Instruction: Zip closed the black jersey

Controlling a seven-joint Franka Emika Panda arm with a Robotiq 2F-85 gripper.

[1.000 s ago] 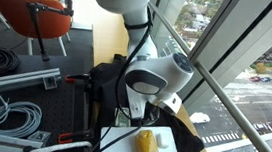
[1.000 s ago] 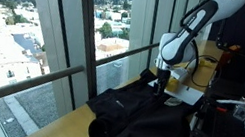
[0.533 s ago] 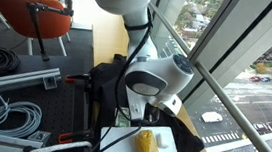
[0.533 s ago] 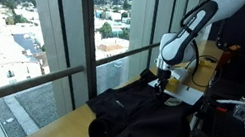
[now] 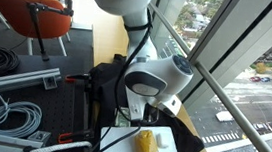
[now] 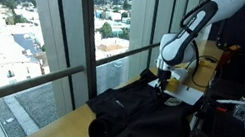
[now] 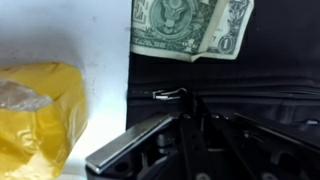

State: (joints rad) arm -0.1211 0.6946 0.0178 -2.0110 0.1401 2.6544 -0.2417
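The black jersey [image 6: 134, 116] lies crumpled on the wooden table by the window, and it also shows behind the arm [image 5: 103, 83]. In the wrist view its dark fabric [image 7: 235, 75] fills the right side, with a small silver zipper pull [image 7: 168, 95] on the zipper line. My gripper [image 7: 190, 106] points down at the garment's far end [image 6: 163, 85], its dark fingers [image 7: 150, 135] brought together right at the pull. The pull's end sticks out to the left of the fingertips. In an exterior view the wrist body hides the gripper [image 5: 149, 111] tips.
A dollar bill [image 7: 190, 28] lies on the jersey above the zipper. A yellow packet [image 7: 35, 110] rests on a white sheet [image 5: 129, 146] beside the garment. Coiled cables [image 5: 12, 114] and black equipment sit along the table; the window rail [image 6: 61, 73] runs close by.
The fingers have closed together at the zipper pull. The arm and the jersey have stayed in place.
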